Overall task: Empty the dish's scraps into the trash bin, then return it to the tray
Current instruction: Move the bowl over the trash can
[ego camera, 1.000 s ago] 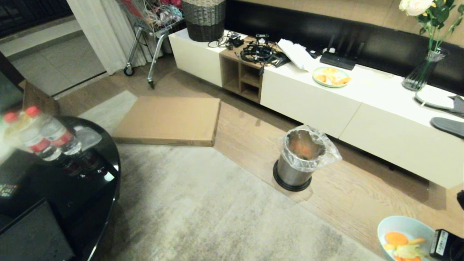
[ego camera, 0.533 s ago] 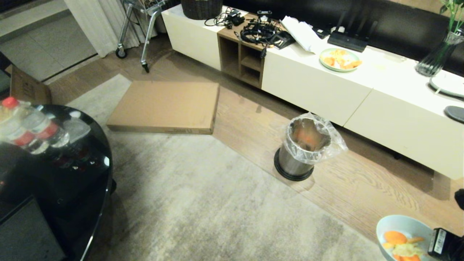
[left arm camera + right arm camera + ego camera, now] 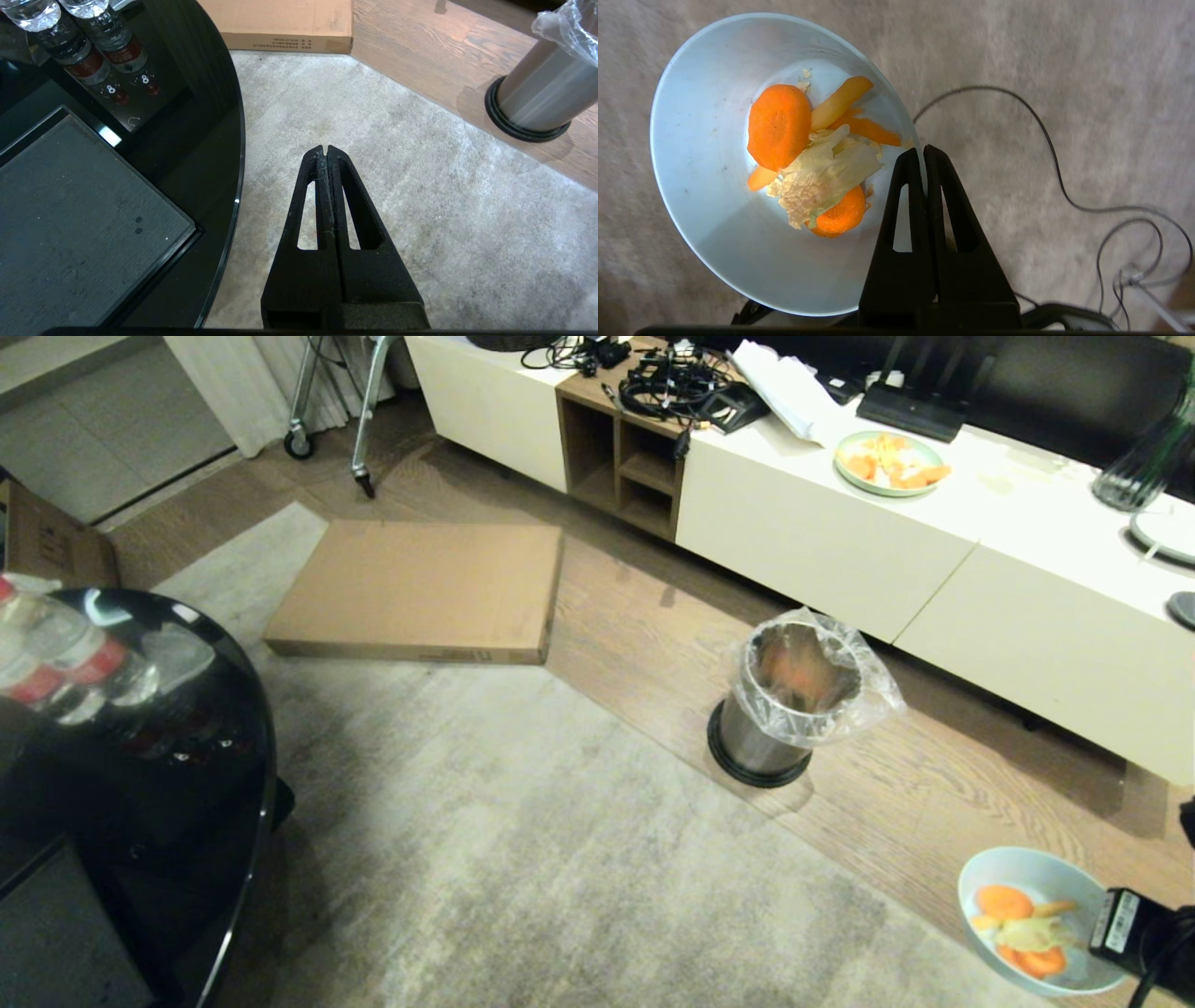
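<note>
The dish (image 3: 1022, 879), a small pale blue-white bowl, hangs over the floor at the lower right of the head view. Orange slices and pale yellow scraps (image 3: 1018, 922) lie in it. My right gripper (image 3: 1106, 922) is shut on its rim, one finger inside the bowl and one outside. The right wrist view shows the dish (image 3: 705, 154), the scraps (image 3: 808, 154) and the gripper (image 3: 923, 151) above the rug. The steel trash bin (image 3: 789, 709) with its clear liner stands on the wood floor, ahead and to the left of the dish. My left gripper (image 3: 325, 150) is shut and empty over the rug, beside the tray (image 3: 70, 210).
A round black glass table (image 3: 196, 775) with water bottles (image 3: 56, 658) fills the left. A flat cardboard box (image 3: 420, 583) lies behind the rug. A low white cabinet (image 3: 840, 551) behind the bin carries a pale-green plate (image 3: 887, 462). A thin cable (image 3: 1045, 140) lies on the rug.
The head view has tipped down, so the cabinet and box sit higher in the picture. The dish stays in my right gripper and stands a little higher in the picture.
</note>
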Tool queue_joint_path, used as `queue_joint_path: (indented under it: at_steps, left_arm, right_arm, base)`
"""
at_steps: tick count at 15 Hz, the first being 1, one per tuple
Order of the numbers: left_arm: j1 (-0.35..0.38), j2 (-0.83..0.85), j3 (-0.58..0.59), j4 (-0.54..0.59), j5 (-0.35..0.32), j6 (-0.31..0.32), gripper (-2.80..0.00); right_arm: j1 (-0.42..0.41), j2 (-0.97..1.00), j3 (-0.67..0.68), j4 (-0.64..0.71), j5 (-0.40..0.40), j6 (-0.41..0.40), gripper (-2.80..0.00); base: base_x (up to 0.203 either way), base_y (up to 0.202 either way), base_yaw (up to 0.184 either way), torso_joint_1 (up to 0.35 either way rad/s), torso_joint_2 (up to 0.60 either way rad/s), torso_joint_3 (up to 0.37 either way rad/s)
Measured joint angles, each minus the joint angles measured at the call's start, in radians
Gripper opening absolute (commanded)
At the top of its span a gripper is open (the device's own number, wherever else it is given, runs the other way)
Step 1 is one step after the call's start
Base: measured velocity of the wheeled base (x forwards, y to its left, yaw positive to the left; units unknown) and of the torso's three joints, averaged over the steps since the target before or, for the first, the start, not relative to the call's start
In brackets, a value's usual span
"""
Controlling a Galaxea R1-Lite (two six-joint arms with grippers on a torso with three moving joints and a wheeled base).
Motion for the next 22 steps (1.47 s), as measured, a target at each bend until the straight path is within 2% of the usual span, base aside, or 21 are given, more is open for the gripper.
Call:
queue_joint_path:
  at_steps: [4,16,22]
  left_arm:
    - [0.000,0.000,0.000,-0.001,0.000,0.001,-2.80]
    - [0.000,0.000,0.000,-0.001,-0.002,0.002,-2.80]
    - [0.000,0.000,0.000,0.000,-0.004,0.002,-2.80]
  right_arm:
    - [0.000,0.003,0.000,-0.050,0.000,-0.033,-2.80]
    - [0.000,-0.001,0.009,-0.048,0.001,-0.033,-2.80]
    - [0.000,-0.004,0.010,-0.047,0.002,-0.034,-2.80]
  base:
    - [0.000,0.000,0.000,0.000,0.00,0.000]
    - [0.000,0.000,0.000,0.000,0.00,0.000]
    - [0.163,0.000,0.002,0.001,0.00,0.003]
